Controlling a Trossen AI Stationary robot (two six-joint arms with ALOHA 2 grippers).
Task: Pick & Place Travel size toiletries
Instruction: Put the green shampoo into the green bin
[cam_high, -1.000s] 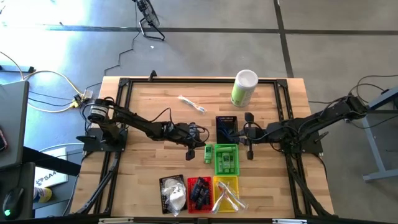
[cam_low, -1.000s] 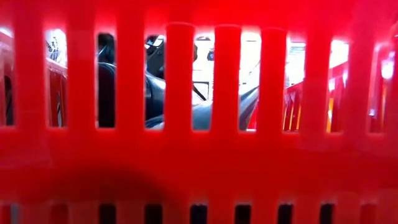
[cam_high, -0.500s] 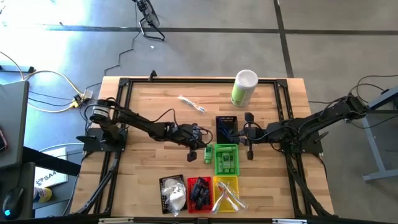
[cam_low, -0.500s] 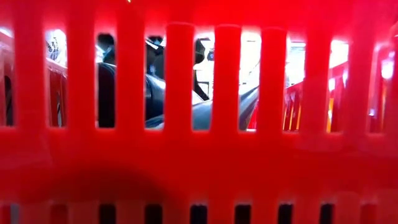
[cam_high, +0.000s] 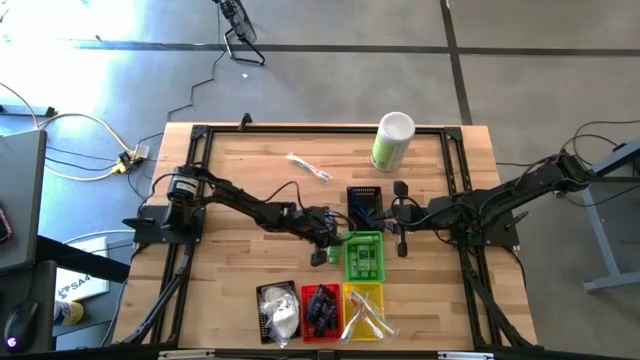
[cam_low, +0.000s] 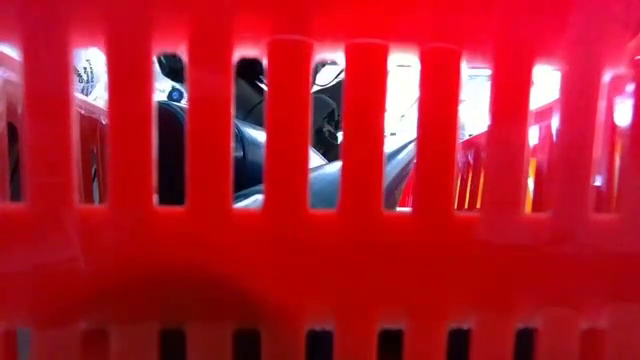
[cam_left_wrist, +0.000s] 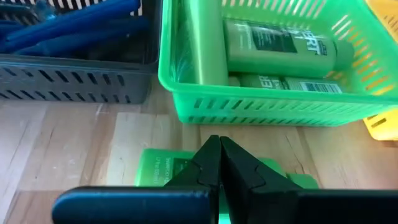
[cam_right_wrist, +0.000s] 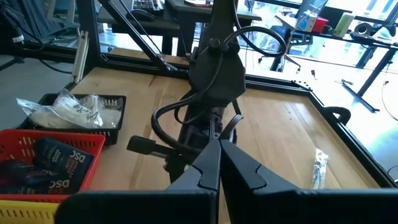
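Looking down from above: we see the left claw (cam_high: 322, 256) low over the worktop (cam_high: 240, 200), just beside the green basket (cam_high: 364, 256), with a small green bottle (cam_high: 333, 246) at its tips.
Right claw, high view: the right claw (cam_high: 401, 247) hangs between the green basket and the right arm's base, fingers together, holding nothing we can make out.
Other toiletries, high view: a clear-wrapped stick (cam_high: 308, 166) lies alone on the far part of the worktop; white pouches fill the black basket (cam_high: 277, 310), dark blue tubes the red basket (cam_high: 320, 309), clear sticks the yellow basket (cam_high: 366, 308).
Canister: a tall green-and-white canister (cam_high: 391, 141) stands upright near the far edge.
Low view: we see only red basket slats (cam_low: 300, 130) up close, with dark arm parts behind.
Left wrist view: the left claw's fingers (cam_left_wrist: 211, 163) meet tip to tip, and the green bottle (cam_left_wrist: 163, 168) lies flat on the wood under them; whether it is pinched, we cannot tell. More green bottles (cam_left_wrist: 280, 46) lie in the green basket (cam_left_wrist: 261, 111).
Right wrist view: the right claw's fingers (cam_right_wrist: 208, 167) are pressed together and empty.
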